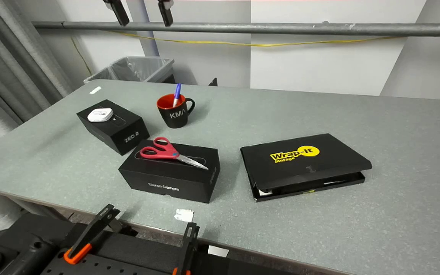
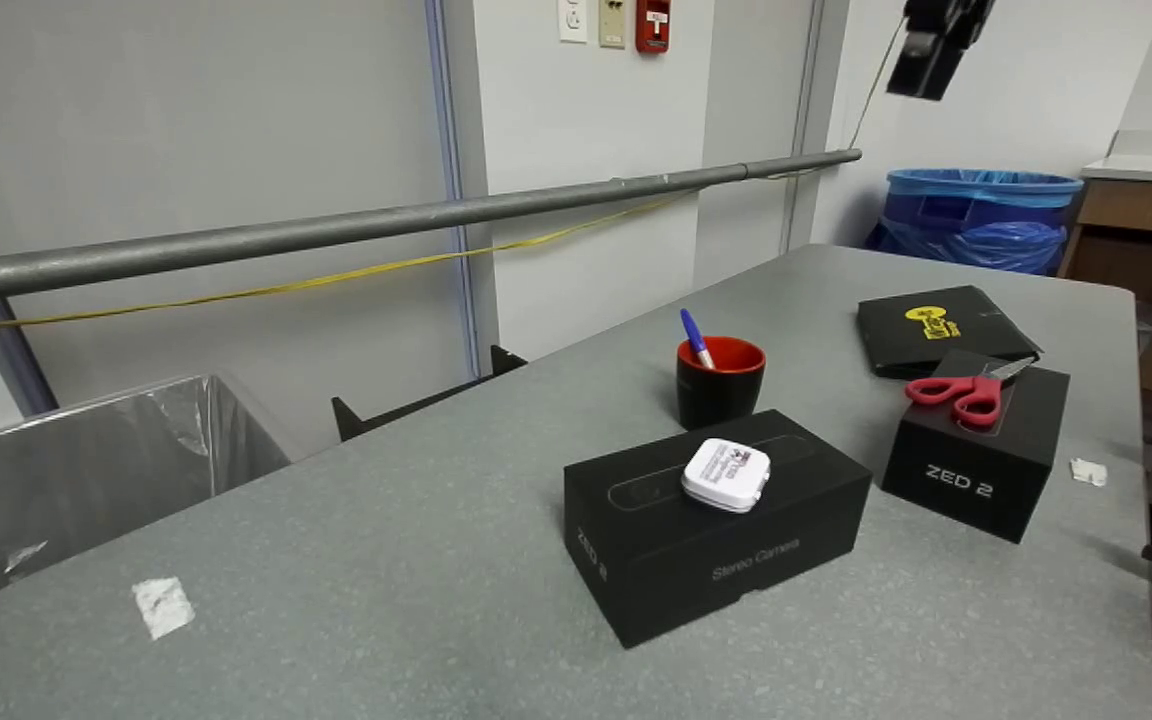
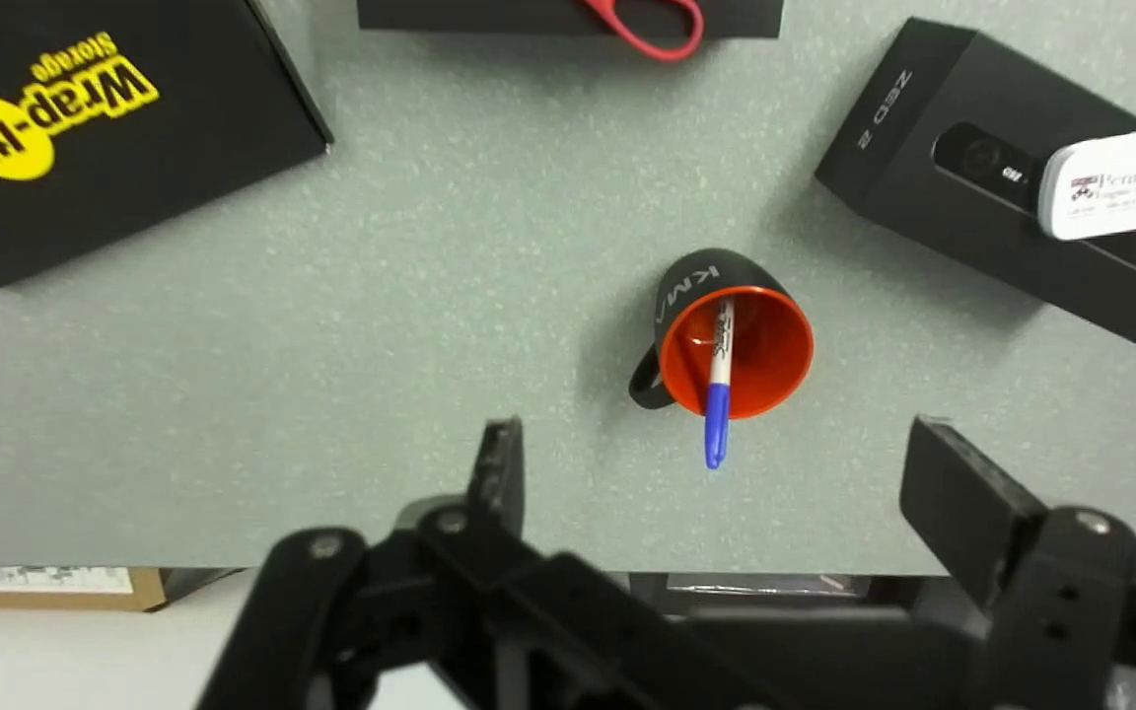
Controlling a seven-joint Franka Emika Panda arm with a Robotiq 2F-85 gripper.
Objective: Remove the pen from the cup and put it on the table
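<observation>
Probably light, stiff and slick, the pen (image 3: pixel 719 387) leans in the cup (image 3: pixel 773 347), best pinched by the cap (image 3: pixel 716 426) jutting past the cup's rim, with the gripper (image 1: pixel 146 23) spread and empty, higher than the cup.

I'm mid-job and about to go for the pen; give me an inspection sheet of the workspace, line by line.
Surface: grey table with two white scraps; stuck or loose, cannot tell.
Job's things: pen leaning inside the upright cup, blue end up.
Clutter: red-handled scissors on a black box; white case on another black box; Wrap-It box, lid slightly raised.
Gripper: open, holding nothing, raised higher than the cup.
Cables: yellow cord strung below a grey pipe; power cable or not, cannot tell.
Surroundings: clear-lined bin and blue-lined bin past the table's edges; grey curtain.
</observation>
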